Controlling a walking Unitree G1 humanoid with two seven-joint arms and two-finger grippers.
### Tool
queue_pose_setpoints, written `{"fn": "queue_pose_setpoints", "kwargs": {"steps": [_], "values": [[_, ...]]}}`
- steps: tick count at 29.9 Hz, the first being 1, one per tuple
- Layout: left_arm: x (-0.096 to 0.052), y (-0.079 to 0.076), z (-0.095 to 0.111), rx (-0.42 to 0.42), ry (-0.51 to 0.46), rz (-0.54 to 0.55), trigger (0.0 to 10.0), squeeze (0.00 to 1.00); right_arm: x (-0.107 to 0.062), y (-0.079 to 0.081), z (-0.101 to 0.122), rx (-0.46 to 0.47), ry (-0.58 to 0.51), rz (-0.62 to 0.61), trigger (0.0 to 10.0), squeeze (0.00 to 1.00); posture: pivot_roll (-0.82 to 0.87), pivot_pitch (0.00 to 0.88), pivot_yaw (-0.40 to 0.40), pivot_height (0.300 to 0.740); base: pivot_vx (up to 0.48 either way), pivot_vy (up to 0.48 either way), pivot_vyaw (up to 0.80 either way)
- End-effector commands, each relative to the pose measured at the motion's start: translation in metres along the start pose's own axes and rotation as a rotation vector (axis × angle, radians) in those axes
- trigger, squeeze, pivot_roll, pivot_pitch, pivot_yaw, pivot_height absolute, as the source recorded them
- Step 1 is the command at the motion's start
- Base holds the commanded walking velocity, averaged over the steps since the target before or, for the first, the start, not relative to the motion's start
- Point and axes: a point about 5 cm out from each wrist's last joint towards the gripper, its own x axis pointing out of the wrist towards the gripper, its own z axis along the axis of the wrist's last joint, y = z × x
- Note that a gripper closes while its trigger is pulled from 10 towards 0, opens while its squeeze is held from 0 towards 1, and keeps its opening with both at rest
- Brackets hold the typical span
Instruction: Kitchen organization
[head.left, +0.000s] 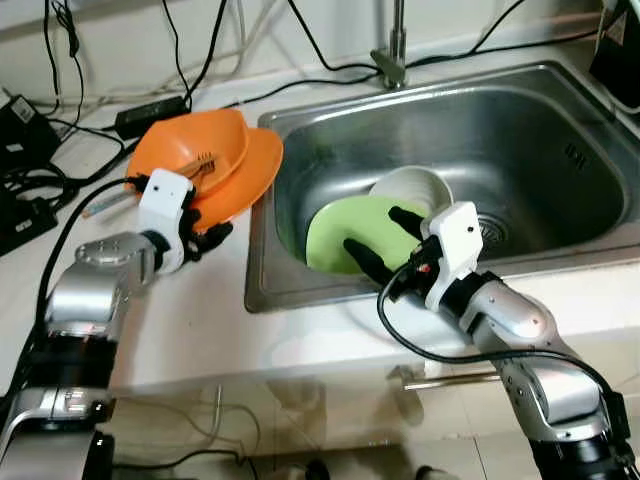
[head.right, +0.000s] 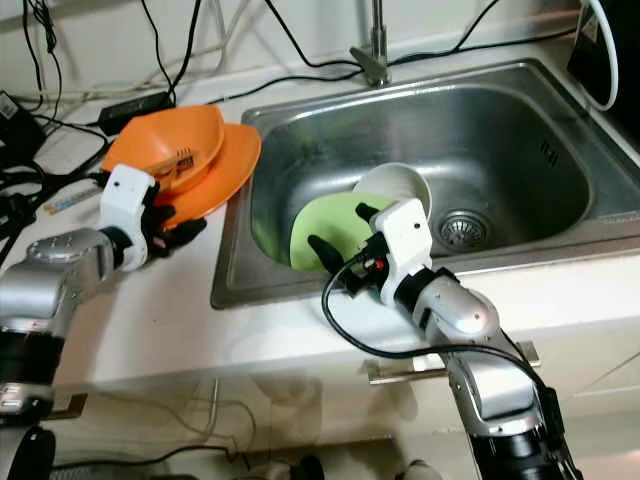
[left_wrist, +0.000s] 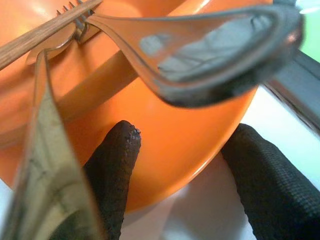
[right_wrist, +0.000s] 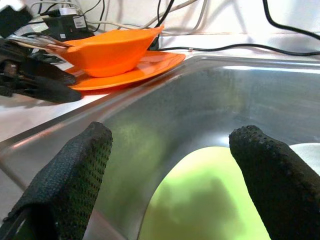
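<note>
An orange bowl (head.left: 200, 148) sits on an orange plate (head.left: 250, 170) on the counter left of the sink (head.left: 560, 110). Cutlery (head.left: 200, 163) lies in the bowl. My left gripper (head.left: 208, 238) is open at the plate's near rim, one finger (left_wrist: 112, 170) touching its underside. In the basin a light green plate (head.left: 345, 235) leans against the near wall with a white bowl (head.left: 412, 185) behind it. My right gripper (head.left: 382, 238) is open near the green plate, fingers (right_wrist: 75, 175) spread in front of it.
A faucet (head.left: 395, 45) rises behind the sink. Black cables and a power adapter (head.left: 150, 115) lie along the back of the counter. A dark box (head.left: 25, 130) stands at far left. The drain (head.left: 493, 232) is right of the white bowl.
</note>
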Motion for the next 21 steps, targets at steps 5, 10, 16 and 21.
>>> {"fn": "queue_pose_setpoints", "kwargs": {"steps": [5, 10, 16, 21], "values": [[-0.013, -0.002, -0.022, -0.031, 0.101, -0.018, 10.0, 0.0, 0.006, 0.003, 0.003, -0.012, -0.02, 0.013, 10.0, 0.0, 0.0, 0.099, 0.208, 0.74, 0.0, 0.0, 0.0], [-0.029, -0.017, -0.028, -0.033, 0.119, -0.069, 10.0, 0.0, 0.01, 0.003, 0.002, -0.014, -0.025, 0.02, 10.0, 0.0, 0.01, 0.092, 0.205, 0.74, 0.0, 0.0, 0.0], [-0.042, -0.029, -0.028, -0.016, 0.131, -0.106, 10.0, 0.0, 0.013, 0.001, 0.002, -0.017, -0.032, 0.021, 10.0, 0.0, 0.03, 0.081, 0.207, 0.74, 0.0, 0.0, 0.0], [-0.054, -0.038, -0.025, -0.005, 0.135, -0.113, 10.0, 0.0, 0.016, 0.001, 0.001, -0.018, -0.039, 0.022, 10.0, 0.0, 0.04, 0.071, 0.209, 0.74, 0.0, 0.0, 0.0]]}}
